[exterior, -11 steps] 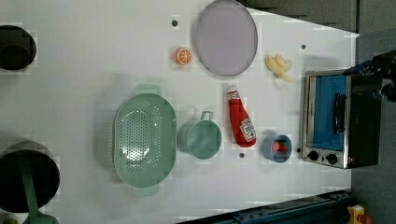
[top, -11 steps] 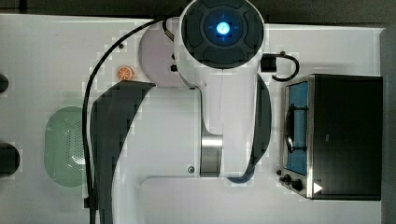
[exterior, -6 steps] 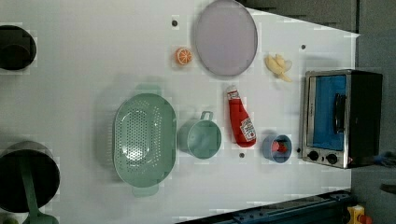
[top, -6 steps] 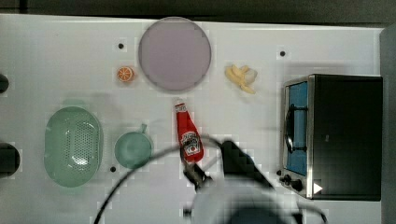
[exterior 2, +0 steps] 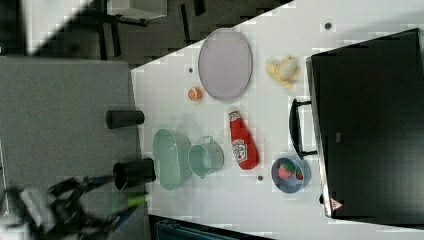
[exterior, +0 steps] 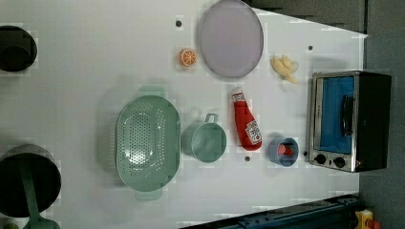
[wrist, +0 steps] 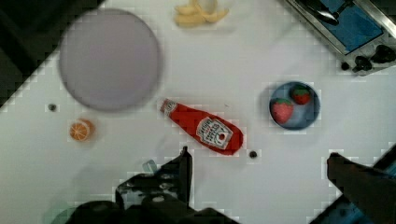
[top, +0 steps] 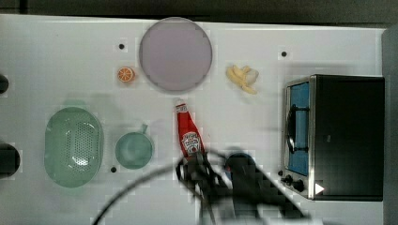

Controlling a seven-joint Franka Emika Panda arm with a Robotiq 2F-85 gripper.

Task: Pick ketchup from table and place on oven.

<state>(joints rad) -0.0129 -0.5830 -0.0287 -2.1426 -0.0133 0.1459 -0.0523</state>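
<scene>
One ketchup (exterior: 247, 125) lies flat on the table (exterior: 86, 62), bare white all around; one oven (exterior: 351, 119) at the edge; gripper (wrist: 259, 170) wide open, empty

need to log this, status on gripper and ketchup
Gripper open, holding nothing. Ketchup lying flat on table, not yet picked. Oven top bare; blue bowl sits between bottle and oven.
</scene>
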